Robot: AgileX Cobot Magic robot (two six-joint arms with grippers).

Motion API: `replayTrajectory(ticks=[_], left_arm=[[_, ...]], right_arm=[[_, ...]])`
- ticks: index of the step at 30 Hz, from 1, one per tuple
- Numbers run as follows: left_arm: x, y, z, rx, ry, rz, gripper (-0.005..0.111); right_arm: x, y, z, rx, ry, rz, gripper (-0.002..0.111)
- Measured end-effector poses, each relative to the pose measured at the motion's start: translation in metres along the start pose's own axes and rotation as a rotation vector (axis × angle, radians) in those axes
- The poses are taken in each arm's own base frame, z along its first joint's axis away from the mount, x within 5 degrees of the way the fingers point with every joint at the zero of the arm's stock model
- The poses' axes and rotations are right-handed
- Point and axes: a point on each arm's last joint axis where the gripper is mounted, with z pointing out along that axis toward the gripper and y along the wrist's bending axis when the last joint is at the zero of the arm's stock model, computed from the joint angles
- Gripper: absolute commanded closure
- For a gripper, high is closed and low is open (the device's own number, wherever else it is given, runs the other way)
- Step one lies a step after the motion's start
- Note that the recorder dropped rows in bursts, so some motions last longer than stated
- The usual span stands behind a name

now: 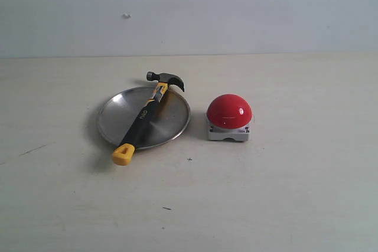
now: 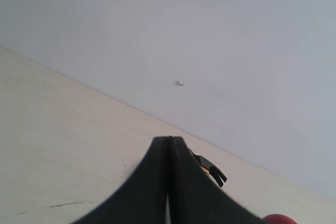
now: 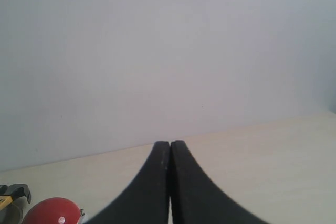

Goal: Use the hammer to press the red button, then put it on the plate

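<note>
**A:** Gripper status?

**B:** Left gripper is clenched, fingers pressed flat together with nothing between them. Right gripper is the same, empty. Neither shows in the exterior view, so I'd say both are well apart from the parts.

**A:** Hammer location?

**B:** The hammer lies across the plate. Its head is at the plate's 1 o'clock rim and the handle runs down to 7 o'clock. The yellow end cap sticks out past the rim over the tabletop. The red button is just beside the plate at its 3 o'clock, not touching.

**A:** Handling?

**B:** My read is rigid and head-heavy, so it will want to pivot nose-down. Best to grab the black handle, closer to the yellow neck than the cap, to cut the swing. The grip section looks rubbery, so slip risk is low. The handle bridges the dish, which should leave room for the fingers either side. The plate looks thin and slick, so levering on the rim could tip it or make it slide.

**A:** Appearance?

**B:** Dark metal claw head, yellow neck, black handle with pale lettering, yellow cap. The button is a glossy red dome on a square grey-white base. The plate is brushed silver and mirrors the handle.
</note>
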Motion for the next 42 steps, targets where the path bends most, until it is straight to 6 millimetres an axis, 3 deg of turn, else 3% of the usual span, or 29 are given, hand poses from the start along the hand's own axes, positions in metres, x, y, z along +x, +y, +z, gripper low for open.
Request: replayTrajectory(ticks=[10,24,31,35,42], left_arm=[[0.000,0.001,0.000,-0.008,-0.003,0.016,0.107],[-0.004,0.001,0.000,-0.025,-0.015,0.262,0.107],[0.015,0.028,-0.004,-0.256,0.125,0.282,0.107],[0.023,0.036,-0.015,-0.286,0.002,0.375,0.107],[0.019,0.032,-0.024,-0.267,-0.101,0.493,0.107]], right_arm=[[0.000,0.000,0.000,0.000,0.000,0.000,0.108],[0.000,0.000,0.000,0.000,0.000,0.002,0.108],[0.000,0.000,0.000,0.000,0.000,0.002,0.108],[0.000,0.000,0.000,0.000,0.000,0.002,0.108],[0.000,0.000,0.000,0.000,0.000,0.002,0.108]])
